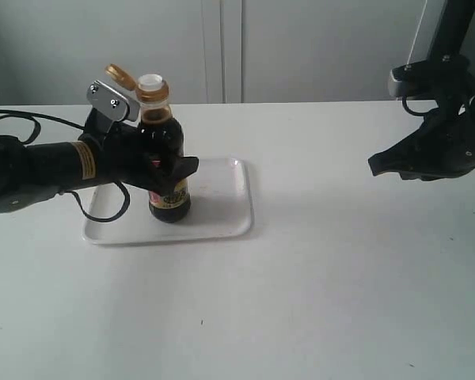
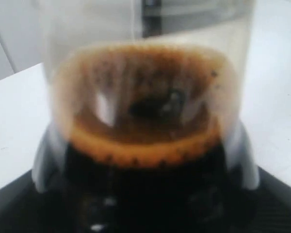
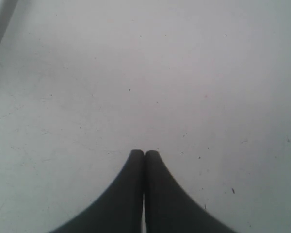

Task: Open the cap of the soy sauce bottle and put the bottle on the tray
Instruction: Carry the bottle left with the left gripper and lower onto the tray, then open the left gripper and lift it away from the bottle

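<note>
The soy sauce bottle (image 1: pixel 167 170) stands upright on the white tray (image 1: pixel 222 207), its dark liquid and pink-yellow label showing. Its orange-gold cap (image 1: pixel 120 76) is flipped back on its hinge, baring the white spout (image 1: pixel 151 82). My left gripper (image 1: pixel 168 169) is shut around the bottle's body from the left. In the left wrist view the bottle (image 2: pixel 150 145) fills the picture, blurred, and hides the fingers. My right gripper (image 1: pixel 374 167) hovers over bare table at the right, shut on nothing; its fingertips (image 3: pixel 137 155) touch in the right wrist view.
The white table (image 1: pixel 317 285) extends round the tray on all sides. A grey wall with panel seams runs behind it. A black cable (image 1: pixel 32 120) trails from the left arm. The right arm's mount (image 1: pixel 427 75) rises at the far right.
</note>
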`<state>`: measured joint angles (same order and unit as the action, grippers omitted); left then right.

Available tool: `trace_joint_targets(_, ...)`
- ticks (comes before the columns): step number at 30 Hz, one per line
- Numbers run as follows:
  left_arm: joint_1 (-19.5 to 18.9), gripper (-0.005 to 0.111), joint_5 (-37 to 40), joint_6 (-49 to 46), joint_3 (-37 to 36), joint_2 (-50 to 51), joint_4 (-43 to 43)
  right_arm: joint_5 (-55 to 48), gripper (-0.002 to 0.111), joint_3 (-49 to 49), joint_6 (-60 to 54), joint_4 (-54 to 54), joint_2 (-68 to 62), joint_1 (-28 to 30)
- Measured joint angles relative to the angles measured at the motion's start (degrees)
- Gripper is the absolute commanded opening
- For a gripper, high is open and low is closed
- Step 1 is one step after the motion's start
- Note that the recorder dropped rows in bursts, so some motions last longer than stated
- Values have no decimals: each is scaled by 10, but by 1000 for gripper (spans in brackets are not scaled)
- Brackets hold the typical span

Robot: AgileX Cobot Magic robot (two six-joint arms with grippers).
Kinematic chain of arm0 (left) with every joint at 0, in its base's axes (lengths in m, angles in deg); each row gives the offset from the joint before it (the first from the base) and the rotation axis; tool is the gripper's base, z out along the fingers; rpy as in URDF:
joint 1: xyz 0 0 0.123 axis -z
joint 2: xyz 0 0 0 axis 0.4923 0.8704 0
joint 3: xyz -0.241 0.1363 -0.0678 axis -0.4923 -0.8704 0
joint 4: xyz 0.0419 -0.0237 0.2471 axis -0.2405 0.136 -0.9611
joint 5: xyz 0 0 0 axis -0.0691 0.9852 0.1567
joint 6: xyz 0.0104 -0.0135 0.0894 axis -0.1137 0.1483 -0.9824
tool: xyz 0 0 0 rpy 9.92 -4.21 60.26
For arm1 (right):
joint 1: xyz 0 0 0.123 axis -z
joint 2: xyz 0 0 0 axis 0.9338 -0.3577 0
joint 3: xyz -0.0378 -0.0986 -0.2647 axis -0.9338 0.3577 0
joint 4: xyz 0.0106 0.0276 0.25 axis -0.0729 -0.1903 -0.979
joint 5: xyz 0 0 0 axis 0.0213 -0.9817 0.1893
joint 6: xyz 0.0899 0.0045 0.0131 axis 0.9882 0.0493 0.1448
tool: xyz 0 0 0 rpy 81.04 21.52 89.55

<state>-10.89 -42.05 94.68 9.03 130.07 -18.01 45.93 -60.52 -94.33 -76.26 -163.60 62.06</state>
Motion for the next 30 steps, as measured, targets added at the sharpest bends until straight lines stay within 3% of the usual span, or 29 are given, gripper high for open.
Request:
trace_joint_targets(15,0,89,56,86,0,-61,-126,-4,0,0,-4,0,0,0)
trace_joint_targets(30,0,89,103,137,0,-123,-185,-11,0,0,-6,0,0,0)
